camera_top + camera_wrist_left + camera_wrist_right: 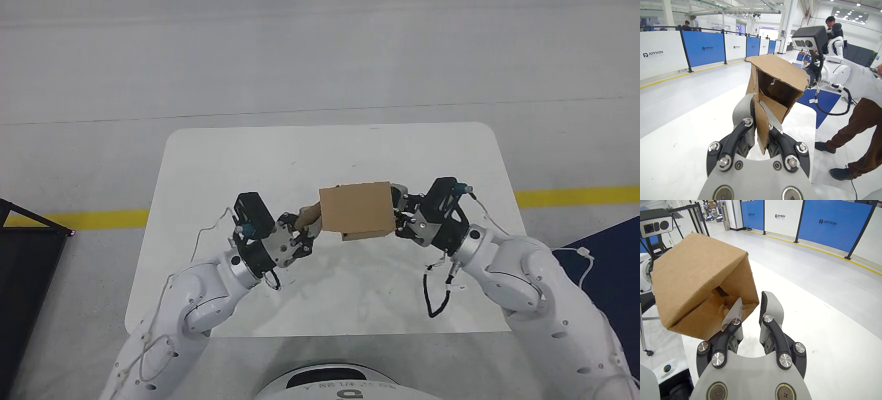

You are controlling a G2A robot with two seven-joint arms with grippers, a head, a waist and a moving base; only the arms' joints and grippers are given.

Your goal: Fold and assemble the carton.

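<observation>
**A:** How far along is the carton (355,208)?

**B:** It's opened into a tube and held in the air over the middle of the table (300,160). The end flaps hang unfolded, so I'd judge closing them is what's left.

**A:** And the grip?

**B:** The left fingers (742,113) are clamped on a flap (762,130) at its left end. The right fingers (772,308) stand apart, straddling a wall at the right end.

**A:** Is that visible from above?

**B:** From above it's a plain brown panel. The wrist views look into the hollow ends.

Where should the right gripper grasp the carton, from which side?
Take the carton by the thin wall of its open end, from that opening: the right gripper has one jaw inside, one outside. The left gripper holds the opposite flap.
</observation>
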